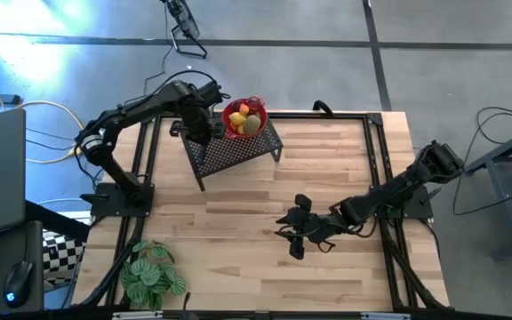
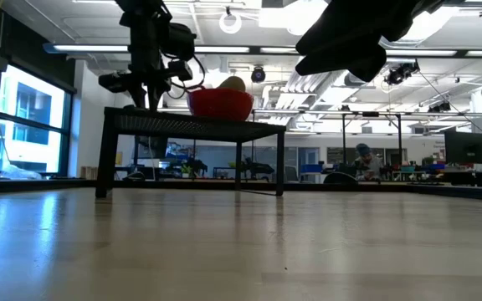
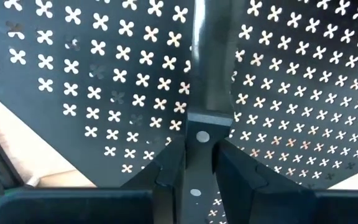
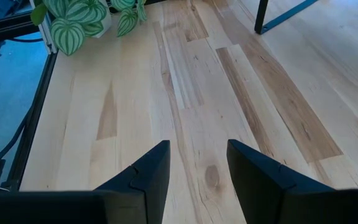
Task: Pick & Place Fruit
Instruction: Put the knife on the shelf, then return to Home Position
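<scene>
Several pieces of fruit (image 1: 246, 119), yellow, orange and olive-green, lie in a red bowl (image 2: 220, 103). The bowl stands on the far right part of a black perforated stand (image 1: 238, 153) at the table's far side. My left gripper (image 1: 197, 124) points down over the stand's left part, next to the bowl, shut on a narrow dark bar with two silver rivets (image 3: 199, 134). What that bar belongs to, I cannot tell. My right gripper (image 1: 295, 233) hangs open over bare wood at the table's middle right, with nothing between its fingers (image 4: 148, 177). My left gripper pinches the dark riveted bar (image 3: 198, 155) between its two fingers (image 3: 166, 171), coming from above and pointing down. The bar runs on past the fingertips along the fingers' line, over the stand's perforated top (image 3: 104, 81). Whether the bar's far end touches the stand cannot be told.
A green leafy plant (image 1: 152, 276) stands at the table's near left corner and also shows in the right wrist view as a plant (image 4: 73, 25). A black frame rail (image 1: 382, 169) borders the table. Bare wood (image 1: 238, 231) lies between the stand and the near edge.
</scene>
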